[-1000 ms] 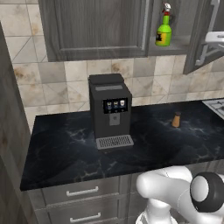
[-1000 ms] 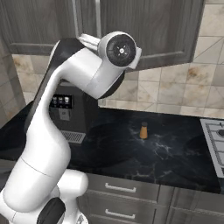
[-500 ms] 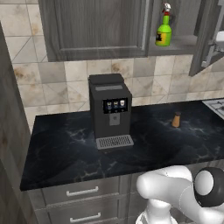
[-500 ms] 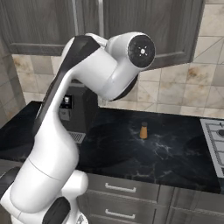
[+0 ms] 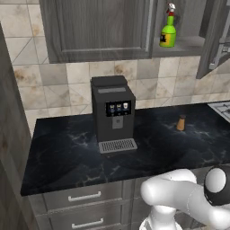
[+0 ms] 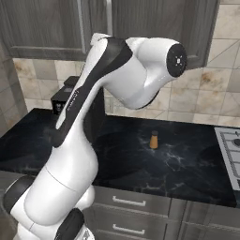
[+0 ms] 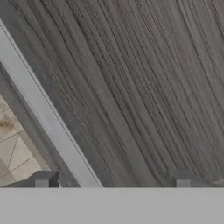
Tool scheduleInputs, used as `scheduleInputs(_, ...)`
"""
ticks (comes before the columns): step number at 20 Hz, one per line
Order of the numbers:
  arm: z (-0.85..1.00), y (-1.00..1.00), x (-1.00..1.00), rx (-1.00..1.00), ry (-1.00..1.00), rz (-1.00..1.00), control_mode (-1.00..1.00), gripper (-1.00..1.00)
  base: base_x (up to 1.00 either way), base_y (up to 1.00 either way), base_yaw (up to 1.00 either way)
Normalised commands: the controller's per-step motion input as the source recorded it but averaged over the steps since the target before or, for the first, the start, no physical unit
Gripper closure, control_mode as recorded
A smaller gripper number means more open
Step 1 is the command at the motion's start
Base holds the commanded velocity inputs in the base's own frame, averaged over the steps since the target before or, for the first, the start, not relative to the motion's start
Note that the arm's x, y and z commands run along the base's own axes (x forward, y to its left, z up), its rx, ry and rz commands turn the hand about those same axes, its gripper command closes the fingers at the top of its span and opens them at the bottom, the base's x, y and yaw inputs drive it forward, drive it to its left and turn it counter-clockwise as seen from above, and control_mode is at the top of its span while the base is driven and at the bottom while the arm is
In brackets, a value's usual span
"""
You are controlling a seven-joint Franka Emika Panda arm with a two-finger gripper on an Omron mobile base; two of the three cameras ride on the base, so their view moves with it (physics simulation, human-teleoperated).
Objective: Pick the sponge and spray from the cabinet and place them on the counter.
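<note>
1. The spray (image 5: 168,28) stood upright on the lower shelf of the cabinet (image 5: 101,29), in the open compartment at its right end, its red-and-white trigger nozzle at the top and its yellow label facing the room.
2. The cabinet's right-hand door (image 5: 218,36) was swung open toward the camera in the left base view, with its slim silver bar handle showing along its edge.
3. The left part of the cabinet was closed, its panelled wood-grain fronts hanging above the tiled wall.
4. The surface (image 5: 67,157), black with faint pale veining, lay below the cabinet and carried a dark coffee machine (image 5: 113,113) set against the wall, its drip tray at the front.
5. A small orange-brown shaker (image 5: 181,122) stood upright on the surface, well to the right of the coffee machine and apart from it; the right base view showed it (image 6: 153,139) near the middle of the worktop.
6. A corner of a stove (image 6: 229,150) showed at the right end of the surface.
7. In the hand view the fingers (image 7: 113,180) were spread wide, one dark tip (image 7: 43,179) at lower left and the other at lower right, with nothing between them.
8. Beyond the tips lay wood-grain door panel (image 7: 144,87), crossed on a slant by a silver bar handle (image 7: 43,111), with a patch of beige wall tile in the lower left corner.
9. The sponge could not be made out in any view.
10. The white arm (image 6: 93,140) rose in a high bend over the drawers in the right base view.
</note>
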Motion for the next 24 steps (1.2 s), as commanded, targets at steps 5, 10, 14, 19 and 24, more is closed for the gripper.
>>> scheduleInputs(5, 0.10, 0.00, -0.73, 0.00, -0.26, 0.17, -1.00, -1.00, 0.00, 0.00, 0.00)
scheduleInputs(10, 0.00, 0.15, -0.98, -0.06, -0.24, 0.05, -1.00, -1.00, 0.00, 0.00, 0.00)
scheduleInputs(14, 0.00, 0.57, -0.73, -0.11, -0.14, 0.00, -1.00, -1.00, 0.00, 0.00, 0.00)
scheduleInputs(19, 0.00, 0.74, -0.58, -0.13, -0.02, 0.00, -1.00, -1.00, 0.00, 0.00, 0.00)
scheduleInputs(24, 0.07, 0.43, -0.60, -0.19, -0.13, -0.04, -1.00, -1.00, 0.00, 0.00, 0.00)
